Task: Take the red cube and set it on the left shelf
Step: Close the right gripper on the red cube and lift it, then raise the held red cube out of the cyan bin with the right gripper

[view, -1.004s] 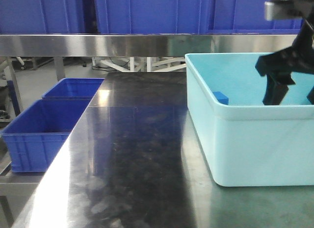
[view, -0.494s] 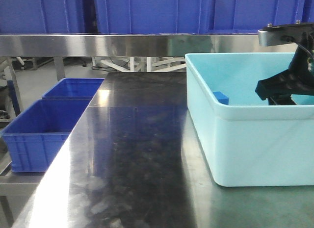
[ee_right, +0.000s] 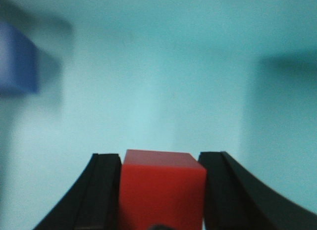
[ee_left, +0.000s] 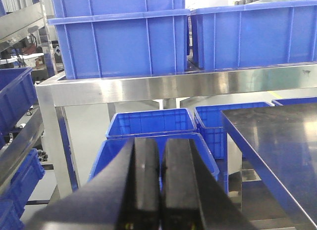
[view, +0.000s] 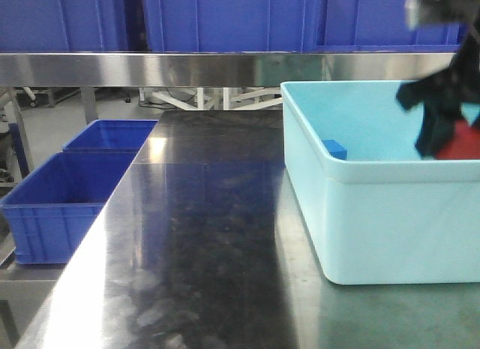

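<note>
Inside the pale tub (view: 390,221) on the counter (view: 210,236), the red cube (ee_right: 159,185) is being lifted, newly clenched between the right jaws, ready for the left shelf (view: 150,67); the left jaws are being held closed, empty.

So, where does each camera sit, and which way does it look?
Front-facing: above the table, facing the left shelf; right gripper blurred over the tub.
Left wrist: behind the shut left gripper, facing blue crates.
Right wrist: looking into the tub; fingers clamp the red cube, blue block left.
Shared: front and right wrist show cube, block, tub.
</note>
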{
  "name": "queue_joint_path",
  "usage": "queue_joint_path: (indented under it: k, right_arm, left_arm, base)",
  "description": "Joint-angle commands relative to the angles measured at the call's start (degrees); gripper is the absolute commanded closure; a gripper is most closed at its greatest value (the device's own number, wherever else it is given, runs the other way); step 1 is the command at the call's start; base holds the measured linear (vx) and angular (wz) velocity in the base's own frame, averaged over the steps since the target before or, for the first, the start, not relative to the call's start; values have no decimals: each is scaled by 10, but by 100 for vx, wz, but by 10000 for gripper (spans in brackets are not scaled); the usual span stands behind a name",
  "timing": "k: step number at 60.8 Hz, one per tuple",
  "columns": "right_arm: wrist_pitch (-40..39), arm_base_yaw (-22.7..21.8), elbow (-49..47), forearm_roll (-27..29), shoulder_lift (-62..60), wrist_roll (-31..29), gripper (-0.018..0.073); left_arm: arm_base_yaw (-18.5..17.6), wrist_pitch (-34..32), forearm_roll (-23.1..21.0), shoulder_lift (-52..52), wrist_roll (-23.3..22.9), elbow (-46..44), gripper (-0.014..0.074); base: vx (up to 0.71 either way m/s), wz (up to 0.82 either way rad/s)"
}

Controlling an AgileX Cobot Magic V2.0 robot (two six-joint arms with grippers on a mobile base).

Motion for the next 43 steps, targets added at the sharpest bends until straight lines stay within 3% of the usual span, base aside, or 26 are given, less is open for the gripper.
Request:
queue_joint_path:
  k: [1, 12, 43]
  right_arm:
    - [-58, -1, -18, -12, -80, -1, 503]
    - [-123, -2, 24, -13, -202, -2, 503]
    - [-193, -3, 244, -13, -431, -2, 503]
  left_arm:
    - [-2, -48, -3, 4, 1, 13, 491]
    - [-2, -48, -3, 4, 1, 13, 491]
    - [-2, -48, -3, 4, 1, 13, 491]
  base:
    - [0, 0]
    - [0, 0]
    - [-1, -4]
